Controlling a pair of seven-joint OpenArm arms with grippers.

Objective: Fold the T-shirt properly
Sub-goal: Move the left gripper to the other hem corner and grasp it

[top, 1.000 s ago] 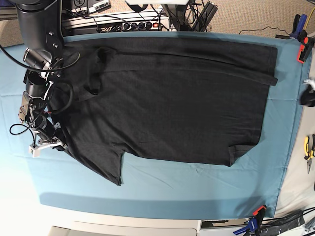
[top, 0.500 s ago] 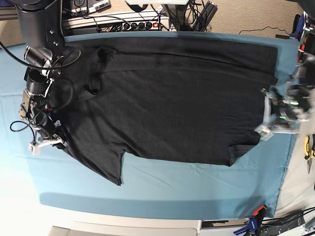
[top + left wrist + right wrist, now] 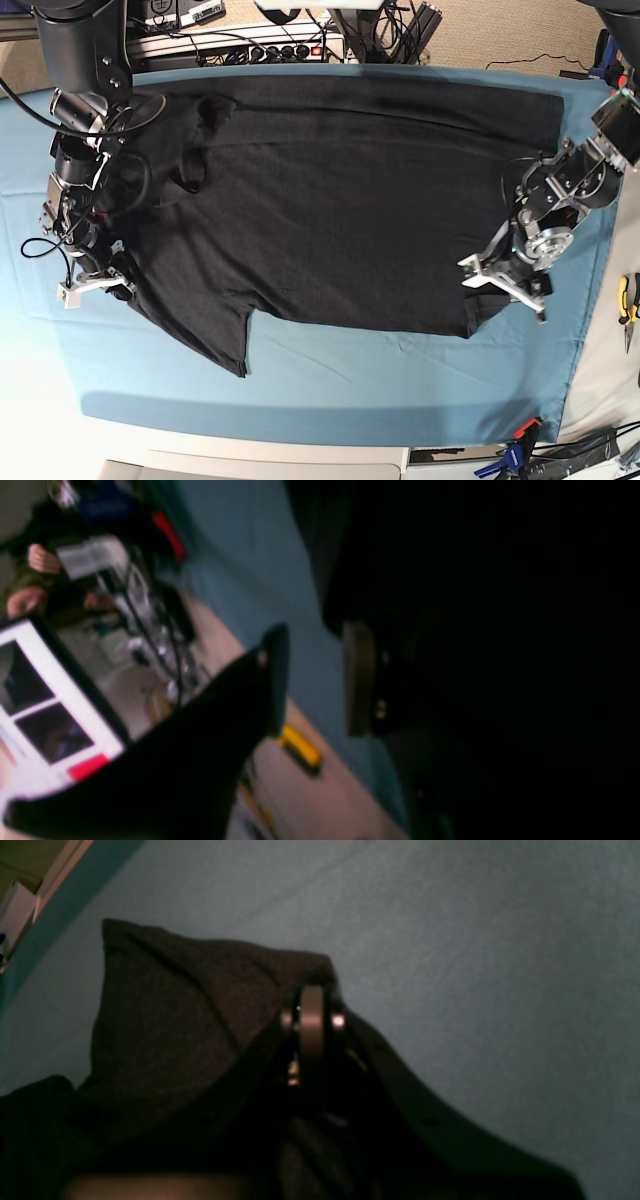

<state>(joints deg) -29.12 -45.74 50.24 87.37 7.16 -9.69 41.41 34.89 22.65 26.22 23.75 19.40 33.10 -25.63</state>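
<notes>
The black T-shirt (image 3: 340,200) lies spread flat across most of the worktop, on the teal cloth (image 3: 330,385), its plain side up. Its long upper edge runs along the far edge of the worktop, near the clutter of cables there, and one short sleeve (image 3: 215,340) points toward the near edge, left of the middle in the base view.

The right gripper (image 3: 95,285) is low at the left edge of the shirt in the base view. The right wrist view shows its fingers drawn together with a fold of dark fabric (image 3: 200,1005) pinched between them, the cloth bunched up in a peak above the teal surface.

The left gripper (image 3: 503,280) is at the opposite side, over the shirt's edge near the corner where the fabric steps in. In the left wrist view (badly blurred and mostly dark) its fingers (image 3: 272,680) stand apart, with teal cloth visible in the gap; one finger sits over the black shirt and the other over the cloth. Whether either touches the fabric cannot be told.

A yellow-handled tool (image 3: 628,300) lies off the cloth at the right edge of the worktop, and a red clamp (image 3: 612,108) sits at the far right corner.
</notes>
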